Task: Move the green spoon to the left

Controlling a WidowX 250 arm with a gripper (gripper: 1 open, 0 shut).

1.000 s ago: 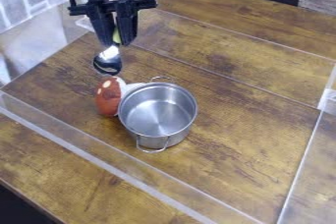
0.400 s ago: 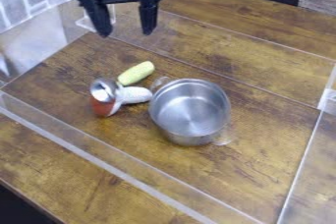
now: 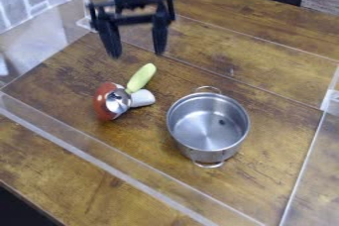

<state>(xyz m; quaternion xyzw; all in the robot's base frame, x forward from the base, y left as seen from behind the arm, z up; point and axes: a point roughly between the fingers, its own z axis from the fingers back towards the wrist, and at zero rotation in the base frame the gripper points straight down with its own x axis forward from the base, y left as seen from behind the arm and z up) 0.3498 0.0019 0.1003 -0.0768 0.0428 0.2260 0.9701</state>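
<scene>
On the left of the counter (image 3: 252,47) lies the green spoon (image 3: 137,78), and that is where we would start. Its shiny bowl rests against a red-orange rounded object (image 3: 105,100), with a small white piece (image 3: 141,97) just beside it, while the yellow-green handle angles up and away toward the back. The handle looks smooth and slim, the metal bowl bright and reflective.

Above and behind it hangs the end effector (image 3: 133,38), fingers spread wide and pointing down, nothing between them. As we judge it, the spoon lies free on the wood and the step in hand is either a fresh grasp or a clean withdrawal. If we grasp, we should come down on the handle, well clear of the red-orange rounded object, with the fingers straddling the handle across its narrow width, so it does not roll or slide.

To the right stands the steel pot (image 3: 208,125), apart from the spoon; we should keep any sweep away from it.
</scene>
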